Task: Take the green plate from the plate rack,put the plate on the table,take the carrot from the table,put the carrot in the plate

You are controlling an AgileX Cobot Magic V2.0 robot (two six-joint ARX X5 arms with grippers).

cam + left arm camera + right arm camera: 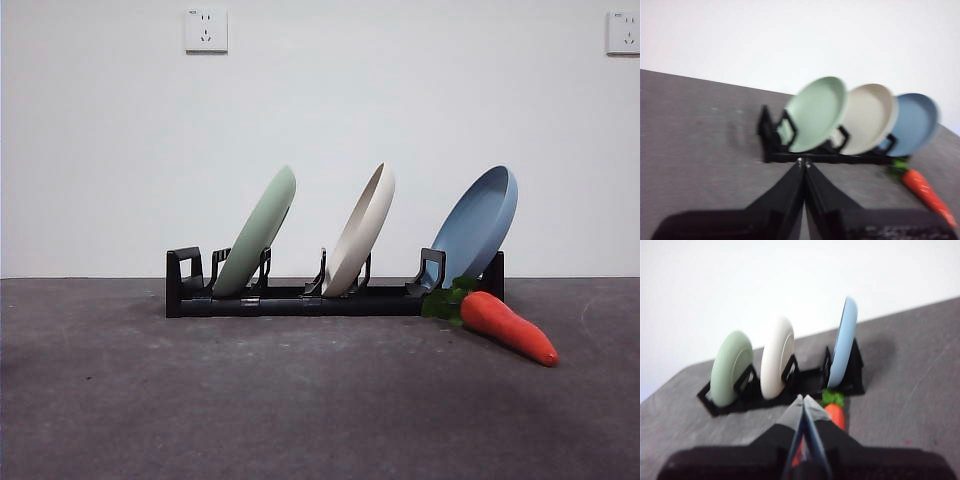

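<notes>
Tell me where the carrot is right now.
In the front view the carrot lies on the table at the right end of the plate rack, its leaves just below the blue plate.

The left hand [804,162], jaws pressed together, points at the plate rack [790,150] on the table [700,130]. In it lean the green plate [817,112], a cream plate [870,117] and a blue plate [915,122]; the carrot [927,192] lies just beside the blue one

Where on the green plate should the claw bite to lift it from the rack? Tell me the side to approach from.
Grip the green plate by its free upper rim, coming from above. It stands tilted in the plate rack at the end slot, lower edge held by the prongs, so only the top edge is exposed. The left claw, shut now, faces it most directly.
</notes>
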